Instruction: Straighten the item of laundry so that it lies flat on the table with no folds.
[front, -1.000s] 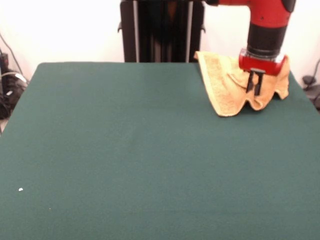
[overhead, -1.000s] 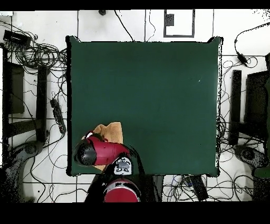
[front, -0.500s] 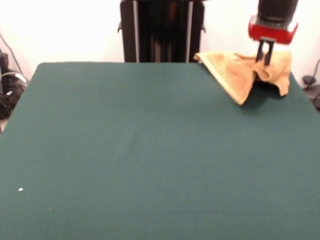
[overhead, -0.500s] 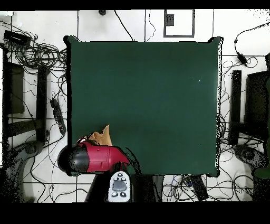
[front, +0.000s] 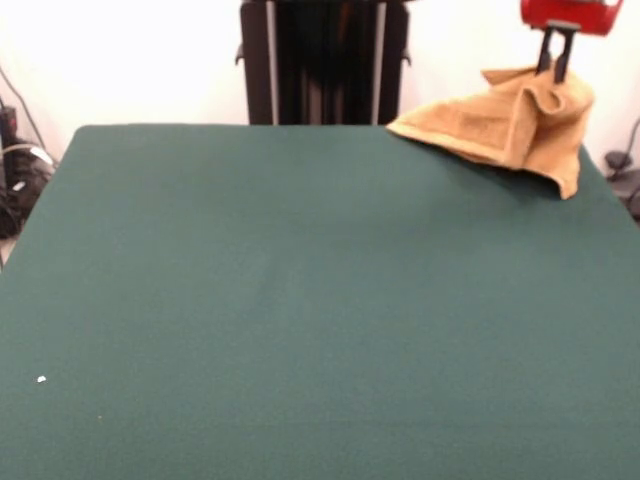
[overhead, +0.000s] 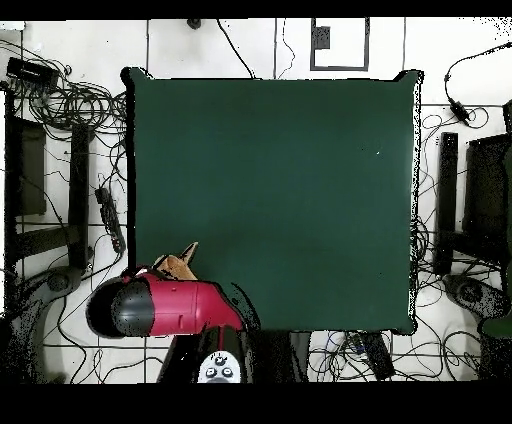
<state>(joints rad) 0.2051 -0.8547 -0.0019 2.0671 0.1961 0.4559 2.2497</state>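
Note:
The golden-tan towel (front: 510, 122) hangs bunched at the far right corner of the dark green table (front: 300, 300). My gripper (front: 556, 68) is shut on the towel's top and holds it lifted, while its left corner still rests on the table's far edge. In the overhead view only a small tan tip of the towel (overhead: 180, 263) shows beside the red arm (overhead: 165, 307), which hides the gripper there.
The black pedestal (front: 322, 60) stands behind the table's far edge. Cables and black equipment (overhead: 60, 180) lie on the floor around the table. A small white speck (front: 41, 379) lies near the table's front left.
The gripper has risen and moved slightly right with the towel in it. The towel has been pulled partly up off the table and now hangs from the gripper, more stretched.

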